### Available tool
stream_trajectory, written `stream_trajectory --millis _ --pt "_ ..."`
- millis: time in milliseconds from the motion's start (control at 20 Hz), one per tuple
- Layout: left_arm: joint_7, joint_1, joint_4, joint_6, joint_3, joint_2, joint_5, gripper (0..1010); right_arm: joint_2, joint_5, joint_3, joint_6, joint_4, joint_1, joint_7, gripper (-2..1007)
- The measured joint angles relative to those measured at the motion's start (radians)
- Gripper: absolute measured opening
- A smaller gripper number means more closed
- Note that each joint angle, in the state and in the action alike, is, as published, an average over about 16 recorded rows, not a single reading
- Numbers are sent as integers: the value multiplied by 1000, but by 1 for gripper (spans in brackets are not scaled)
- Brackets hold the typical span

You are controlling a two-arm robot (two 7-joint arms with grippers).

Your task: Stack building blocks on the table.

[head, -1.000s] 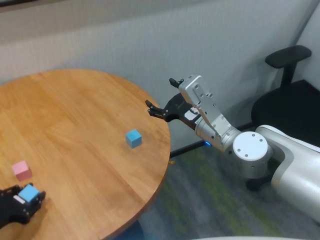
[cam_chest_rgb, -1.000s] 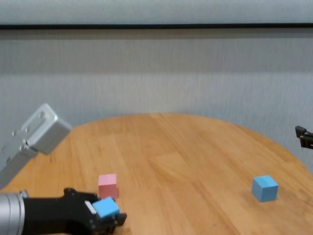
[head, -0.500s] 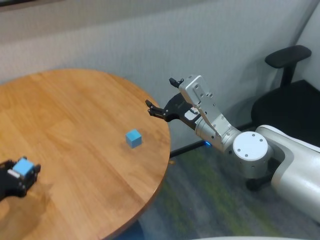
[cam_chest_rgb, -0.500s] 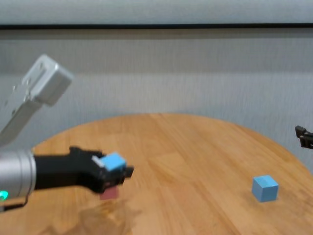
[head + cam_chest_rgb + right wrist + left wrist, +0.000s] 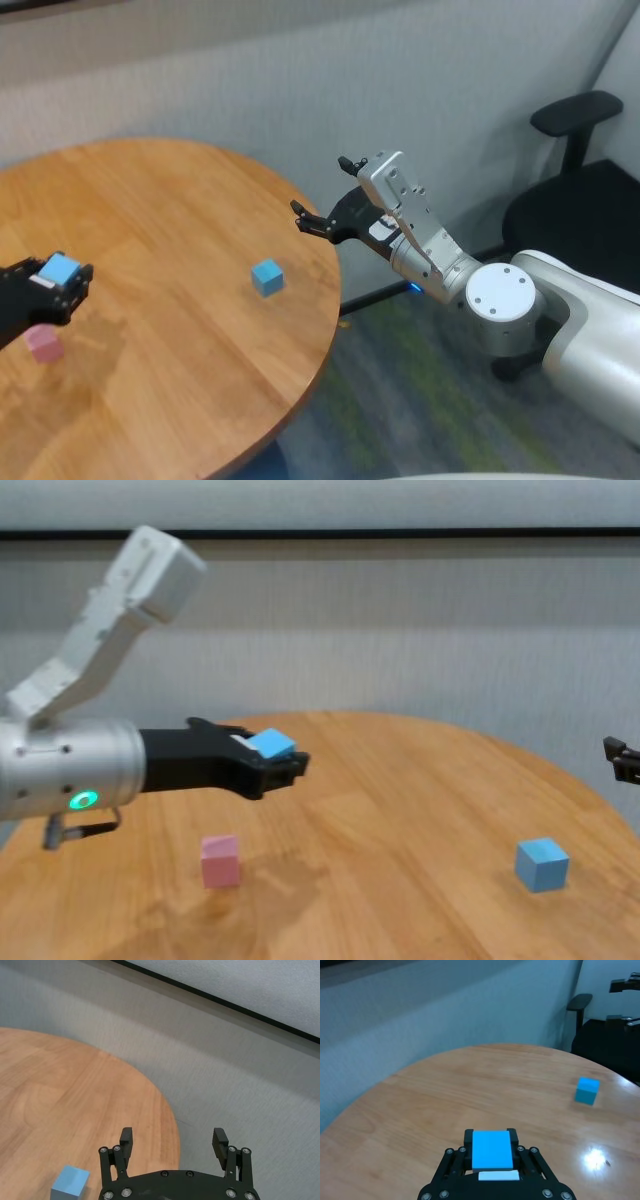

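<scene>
- Blocks: you have three small cubes. One blue block is clamped in the left hand and held in the air above the desk.
- The pink block sits on the desk below and a little to the left of that hand; the other blue block lies well apart, near the desk's right edge.
- They look light, rigid and matte, so expect little slip and no crushing. Take each one across two opposite flat faces, fingers square to them.
- Stacked, they will likely topple if nudged sideways, so set down flat and centred.
- Your right hand hangs off the desk's right edge, fingers spread wide, holding nothing.
</scene>
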Motion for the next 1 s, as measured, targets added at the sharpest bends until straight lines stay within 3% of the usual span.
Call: stream_trajectory --millis 500,1000 --pt "4 -95 152 22 32 -89 38 396 0 0 0 0 0 0 0 1005" --pt "0 -109 200 30 39 -123 49 396 0 0 0 0 0 0 0 1005"
